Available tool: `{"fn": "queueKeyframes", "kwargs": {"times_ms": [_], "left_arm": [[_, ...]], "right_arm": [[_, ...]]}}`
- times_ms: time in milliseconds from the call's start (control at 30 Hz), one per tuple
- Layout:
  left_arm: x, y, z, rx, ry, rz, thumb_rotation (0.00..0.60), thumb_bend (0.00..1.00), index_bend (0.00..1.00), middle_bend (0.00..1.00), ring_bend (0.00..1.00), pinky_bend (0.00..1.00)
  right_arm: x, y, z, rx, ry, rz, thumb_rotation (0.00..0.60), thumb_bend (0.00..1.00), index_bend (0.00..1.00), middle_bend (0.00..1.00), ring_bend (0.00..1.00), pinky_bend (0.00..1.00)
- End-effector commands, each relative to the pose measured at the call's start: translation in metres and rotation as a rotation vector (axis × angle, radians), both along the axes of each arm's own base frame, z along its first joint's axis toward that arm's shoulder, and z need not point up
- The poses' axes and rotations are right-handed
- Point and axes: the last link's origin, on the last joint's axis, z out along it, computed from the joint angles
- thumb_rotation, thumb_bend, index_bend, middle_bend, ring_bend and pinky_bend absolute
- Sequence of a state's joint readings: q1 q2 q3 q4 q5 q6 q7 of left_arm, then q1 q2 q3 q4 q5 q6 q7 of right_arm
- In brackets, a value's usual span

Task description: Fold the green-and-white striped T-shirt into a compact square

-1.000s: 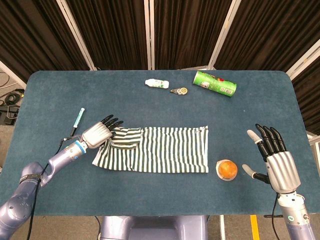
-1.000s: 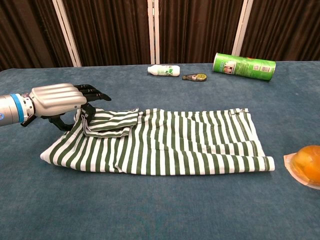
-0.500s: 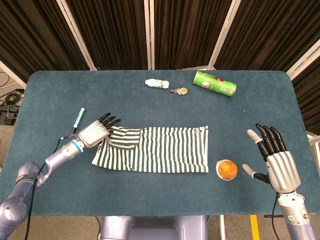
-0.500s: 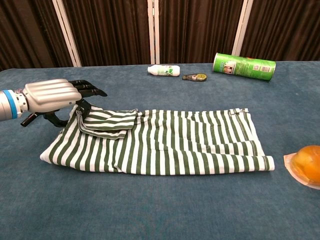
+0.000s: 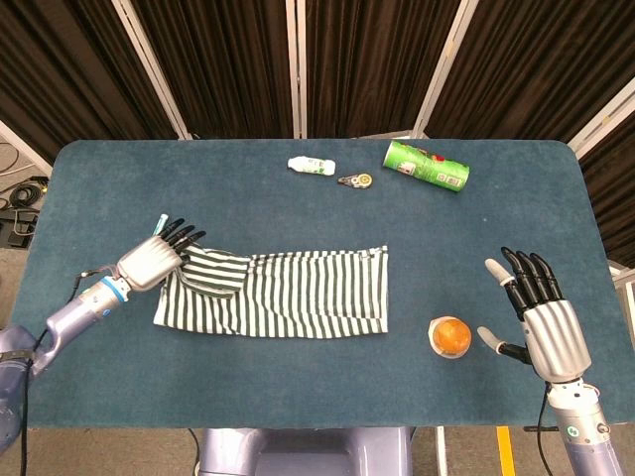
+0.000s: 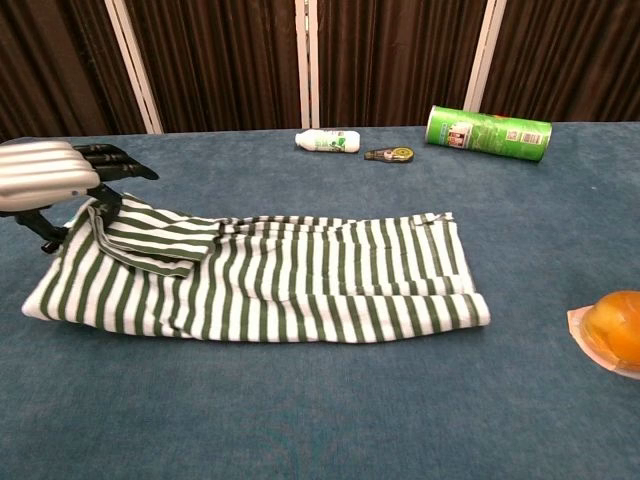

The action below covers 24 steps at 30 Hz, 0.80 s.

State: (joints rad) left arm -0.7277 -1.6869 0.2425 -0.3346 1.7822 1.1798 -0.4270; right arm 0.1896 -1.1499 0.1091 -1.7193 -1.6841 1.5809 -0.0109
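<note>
The green-and-white striped T-shirt lies folded into a long band across the near middle of the blue table, with a sleeve flap doubled over its left end. My left hand grips that left end, fingers over the cloth and thumb under its edge. My right hand hovers open, fingers spread, over the table's right front, well apart from the shirt; the chest view does not show it.
An orange on a wrapper sits just right of the shirt, also in the chest view. At the back lie a green can, a white bottle and a small tape dispenser. A pen lies by my left hand.
My left hand has pulled back to the left with the shirt's end in it, and the whole shirt has slid left. The right hand has dropped slightly.
</note>
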Motion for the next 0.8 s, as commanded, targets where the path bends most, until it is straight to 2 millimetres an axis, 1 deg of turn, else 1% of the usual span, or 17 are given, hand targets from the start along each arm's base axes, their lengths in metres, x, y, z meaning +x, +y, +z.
{"fn": "queueKeyframes", "kwargs": {"times_ms": [33,200,333,367,433,633,667,800], "left_arm": [[-0.008,-0.002,0.009,0.014,0.008,0.013,0.600,0.57,0.82,0.00,0.00,0.00],[-0.024,-0.005,0.029,0.043,0.052,0.031,0.600,0.57,0.82,0.00,0.00,0.00],[-0.031,-0.006,0.043,0.070,0.061,0.043,0.600,0.57,0.82,0.00,0.00,0.00],[-0.035,-0.007,0.049,0.082,0.067,0.050,0.600,0.57,0.82,0.00,0.00,0.00],[-0.041,-0.008,0.057,0.095,0.082,0.058,0.600,0.57,0.82,0.00,0.00,0.00],[-0.063,-0.016,0.081,0.148,0.111,0.118,0.600,0.57,0.82,0.00,0.00,0.00],[-0.069,-0.018,0.089,0.167,0.115,0.137,0.600,0.57,0.82,0.00,0.00,0.00],[-0.076,-0.021,0.100,0.189,0.118,0.155,0.600,0.57,0.82,0.00,0.00,0.00]], "right_arm": [[0.001,0.000,-0.001,0.002,0.001,0.002,0.600,0.03,0.16,0.03,0.00,0.00],[0.002,0.002,-0.002,0.001,0.004,0.005,0.600,0.03,0.16,0.03,0.00,0.00],[0.002,0.002,-0.002,0.001,0.005,0.007,0.600,0.03,0.16,0.03,0.00,0.00],[0.002,0.002,-0.002,0.002,0.006,0.007,0.600,0.03,0.16,0.03,0.00,0.00],[0.003,0.002,-0.003,0.003,0.007,0.008,0.600,0.03,0.16,0.03,0.00,0.00],[0.003,0.003,-0.003,0.003,0.007,0.011,0.600,0.03,0.16,0.03,0.00,0.00],[0.004,0.003,-0.004,0.007,0.010,0.011,0.600,0.03,0.16,0.03,0.00,0.00],[0.004,0.003,-0.006,0.011,0.015,0.011,0.600,0.03,0.16,0.03,0.00,0.00]]}}
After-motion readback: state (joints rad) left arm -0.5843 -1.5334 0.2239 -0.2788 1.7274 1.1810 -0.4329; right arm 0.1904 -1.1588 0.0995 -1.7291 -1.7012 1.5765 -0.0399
